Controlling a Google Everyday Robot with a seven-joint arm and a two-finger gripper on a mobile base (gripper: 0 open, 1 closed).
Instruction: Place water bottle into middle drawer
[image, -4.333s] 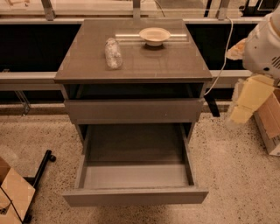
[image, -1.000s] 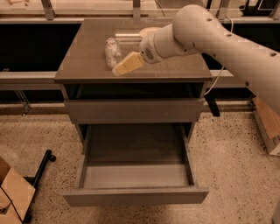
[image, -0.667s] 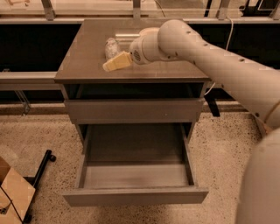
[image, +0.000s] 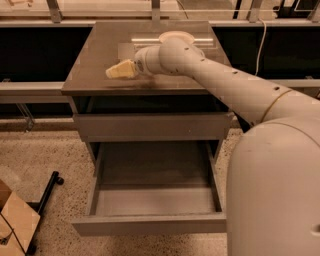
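The gripper lies low over the cabinet top, a little further toward the front left corner than 0.7 s ago. Whether it is apart, together or clamped cannot be told. The arm reaches in from the lower right and now fills more of that side.

The water bottle is on the cabinet top where it lay 4.3 s ago. It shows only as a pale patch just behind the gripper, and contact between them cannot be made out. The bowl, partly hidden 0.7 s ago, shows its rim behind the arm, right of the gripper.

The middle drawer remains pulled out well below the gripper, under the shut upper drawer front.
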